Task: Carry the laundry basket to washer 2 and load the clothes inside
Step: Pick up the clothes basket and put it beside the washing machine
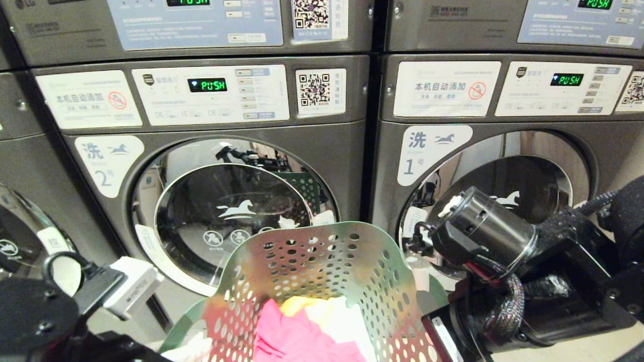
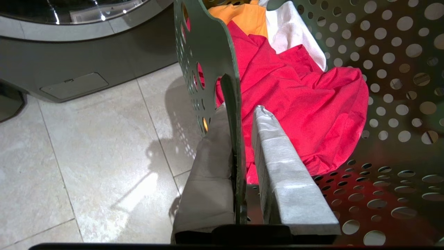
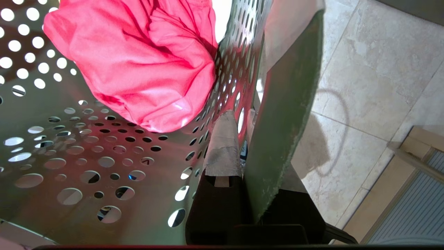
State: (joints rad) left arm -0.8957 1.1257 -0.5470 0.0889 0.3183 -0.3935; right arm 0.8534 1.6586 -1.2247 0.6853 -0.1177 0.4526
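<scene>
**Basket held up in front of washer 2**

One green basket [image 1: 322, 281] is seen, lifted just in front of the washers. It is held by two claws. The left claw [image 2: 242, 114] is clenched on one side wall of the basket, with one finger inside and one outside. The right claw [image 3: 239, 121] is clenched on the other side wall in the same way.

Three clothes are counted in the basket: one pink-red [image 2: 295, 100], one orange-yellow [image 2: 242, 17] and one white [image 2: 291, 31]. The pink-red one lies on top and takes up most of the room.

Two washers with numbers are seen in the head view. Washer 2 [image 1: 221, 201] is right behind the basket, a little to the left. Washer 1 [image 1: 503, 166] is to the right, partly hidden by the right arm [image 1: 503, 241]. A part of a third washer [image 1: 25, 236] is seen at the far left. More machines are stacked above. The round door of washer 2 is shut, and its low part is covered by the basket's far wall. A pale tiled floor [image 2: 86, 156] is seen under the basket.
</scene>
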